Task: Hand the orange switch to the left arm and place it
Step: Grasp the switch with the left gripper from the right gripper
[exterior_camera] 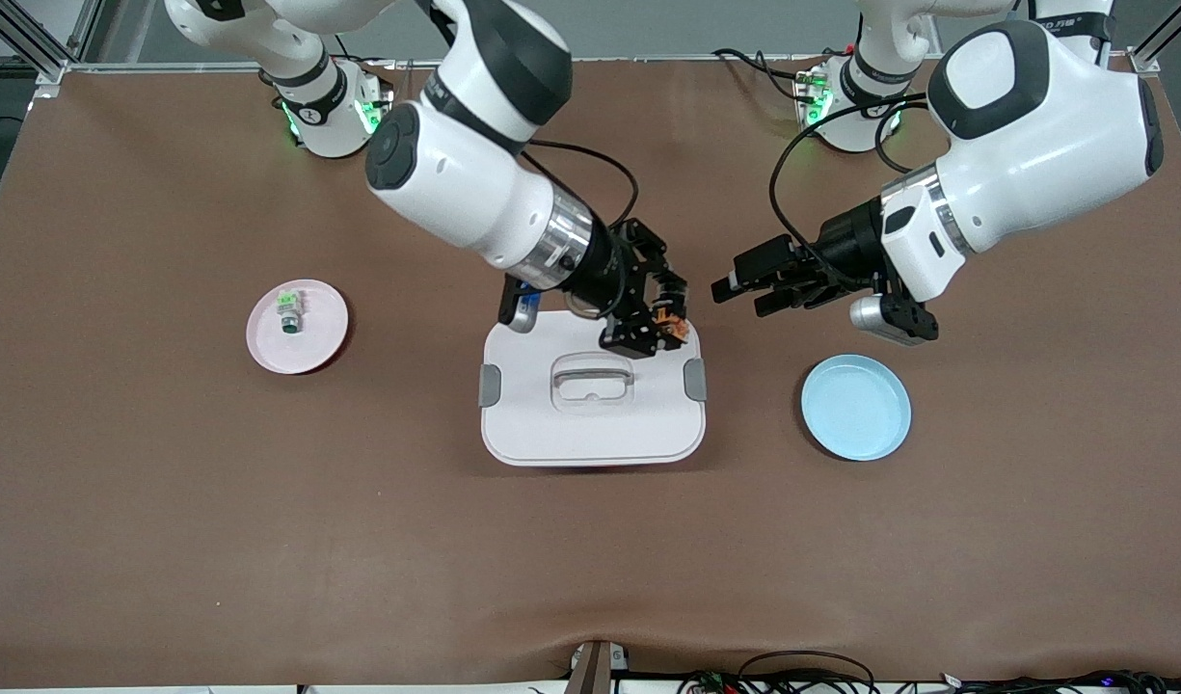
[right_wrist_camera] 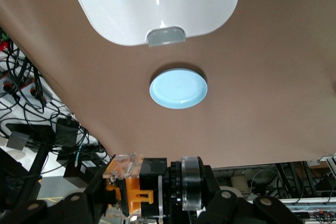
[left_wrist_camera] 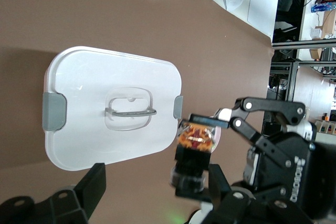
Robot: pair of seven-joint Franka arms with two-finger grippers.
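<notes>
1. A short line of dark print stands on the white link of the left arm (exterior_camera: 1060,19), high above the left gripper (exterior_camera: 744,294) and well back from it. It ends in what look like two Chinese characters, and I cannot read them with any certainty.
2. In the left wrist view, small white lettering runs along the black body of the right gripper (left_wrist_camera: 197,137), well back from its fingertips. The letters cannot be made out.
3. A small round dark emblem sits on the right arm's base collar (exterior_camera: 310,114), far back from that gripper. It is not legible.
4. A like emblem sits on the left arm's base collar (exterior_camera: 874,108). It is also not legible.
</notes>
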